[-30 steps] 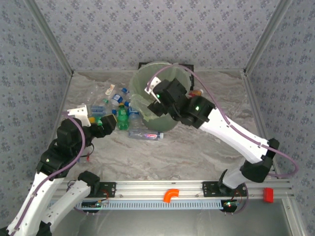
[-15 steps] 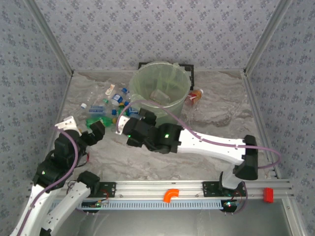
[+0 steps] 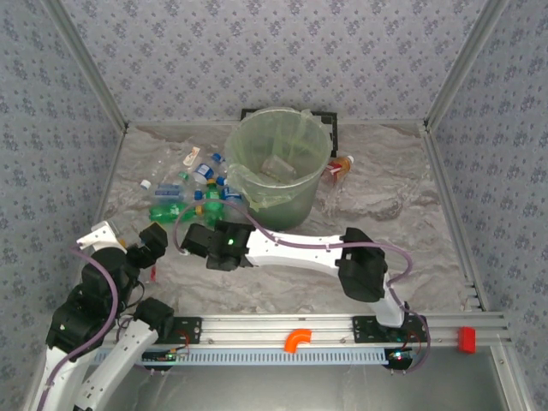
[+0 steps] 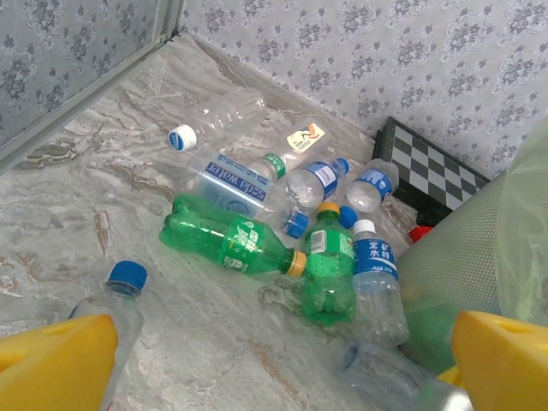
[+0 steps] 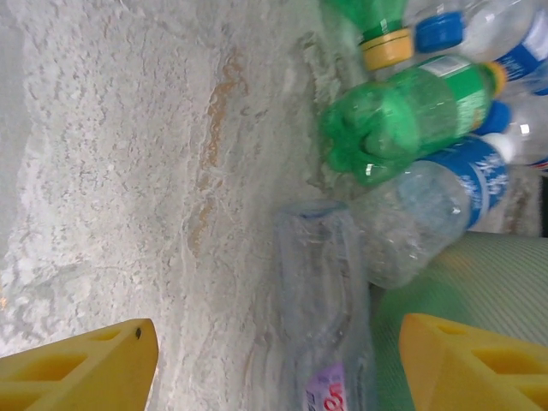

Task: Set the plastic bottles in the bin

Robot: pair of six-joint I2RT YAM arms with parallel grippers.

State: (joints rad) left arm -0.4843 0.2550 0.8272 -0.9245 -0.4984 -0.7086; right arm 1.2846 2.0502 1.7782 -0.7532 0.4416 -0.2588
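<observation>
**A:** Those small plastic bottles (image 4: 240,184) look empty. Light, thin-walled, squashy, probably slick. Grab mid-body?

**B:** Yep. The right gripper (image 5: 278,342) has its jaws apart astride a clear crumpled plastic bottle with a purple label (image 5: 321,282), just beside the big translucent pale green plastic bin (image 3: 291,201). The left gripper (image 4: 278,351) gapes wide, empty. I count ten left of the bin, two green.

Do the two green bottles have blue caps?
No, in the left wrist view the long green bottle and the short green bottle each have a yellow cap.
</observation>
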